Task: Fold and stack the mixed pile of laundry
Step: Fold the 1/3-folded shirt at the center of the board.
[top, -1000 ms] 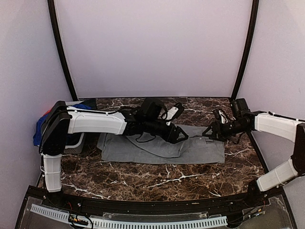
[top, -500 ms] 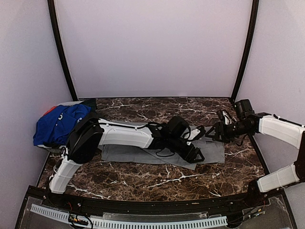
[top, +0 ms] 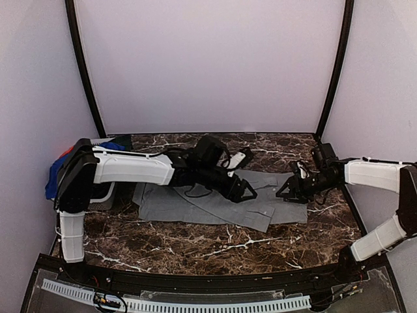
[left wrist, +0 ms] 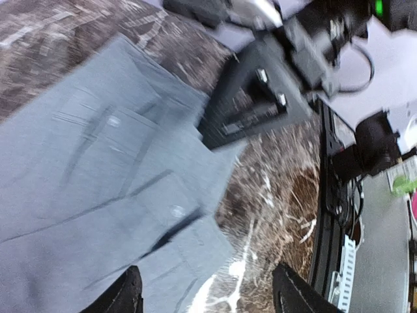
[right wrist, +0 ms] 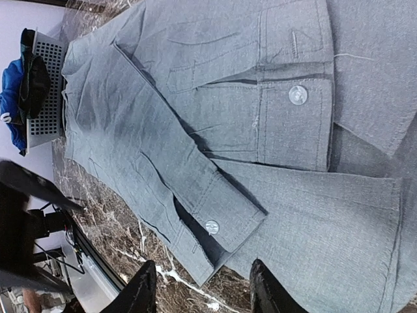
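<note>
The grey shirt (top: pixel 195 202) lies spread flat on the marble table, with a sleeve folded across its lower right part. Its buttoned cuffs show in the right wrist view (right wrist: pixel 234 208). My left gripper (top: pixel 241 191) hovers over the shirt's middle, open and empty (left wrist: pixel 208 287). My right gripper (top: pixel 291 191) is over the shirt's right edge, open and empty (right wrist: pixel 202 280). The royal-blue T-shirt (top: pixel 53 177) lies at the far left, mostly hidden behind my left arm. A red-orange garment (top: pixel 64 154) peeks out beside it. Dark cloth (right wrist: pixel 32 78) lies on the basket.
A small grey basket (top: pixel 104 194) stands at the left under the left arm, also in the right wrist view (right wrist: pixel 47 91). The table's black front rail (top: pixel 195 277) runs along the near edge. Bare marble (top: pixel 215 244) lies in front of the shirt.
My left arm drew back from the shirt's front right to its middle, leaving a sleeve folded over the lower right. My right gripper shifted slightly left and down.
</note>
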Controlling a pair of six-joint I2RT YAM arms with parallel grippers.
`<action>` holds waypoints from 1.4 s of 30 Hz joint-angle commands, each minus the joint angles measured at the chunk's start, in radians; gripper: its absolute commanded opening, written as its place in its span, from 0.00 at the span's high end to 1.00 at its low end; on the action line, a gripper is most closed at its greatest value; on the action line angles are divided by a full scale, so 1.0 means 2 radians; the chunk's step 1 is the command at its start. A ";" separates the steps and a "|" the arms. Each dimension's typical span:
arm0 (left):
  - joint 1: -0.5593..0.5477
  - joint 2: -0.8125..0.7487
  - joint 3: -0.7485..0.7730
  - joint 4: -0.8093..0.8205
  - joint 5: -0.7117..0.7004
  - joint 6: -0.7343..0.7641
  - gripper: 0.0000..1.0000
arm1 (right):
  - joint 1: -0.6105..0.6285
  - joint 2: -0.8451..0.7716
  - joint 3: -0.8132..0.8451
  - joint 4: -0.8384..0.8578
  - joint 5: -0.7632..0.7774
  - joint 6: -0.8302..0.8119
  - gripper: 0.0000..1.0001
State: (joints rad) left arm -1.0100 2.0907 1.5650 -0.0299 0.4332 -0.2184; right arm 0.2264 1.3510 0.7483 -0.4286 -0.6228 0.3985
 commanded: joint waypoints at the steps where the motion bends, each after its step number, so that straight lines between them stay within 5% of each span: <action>1: 0.042 -0.101 -0.063 0.060 -0.020 -0.049 0.33 | 0.021 0.042 0.003 0.021 0.006 -0.005 0.56; 17: 0.054 -0.175 -0.113 0.028 -0.122 -0.034 0.32 | 0.045 0.131 0.005 0.060 0.027 -0.001 0.62; 24: 0.062 -0.191 -0.126 0.020 -0.162 -0.030 0.32 | 0.052 0.124 0.015 0.070 -0.010 0.002 0.86; 26: 0.067 -0.193 -0.127 0.005 -0.188 -0.033 0.32 | 0.052 0.118 0.027 0.056 -0.004 -0.003 1.00; 38: 0.110 -0.226 -0.177 -0.005 -0.228 -0.059 0.32 | 0.051 0.103 0.128 -0.047 0.138 -0.051 1.00; 42: 0.121 -0.226 -0.184 -0.010 -0.232 -0.068 0.32 | 0.049 0.122 0.145 -0.052 0.125 -0.055 1.00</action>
State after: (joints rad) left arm -0.7830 1.6852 1.2205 -0.0238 -0.0036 -0.3302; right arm 0.3225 1.5673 1.0000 -0.4877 -0.3958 0.3183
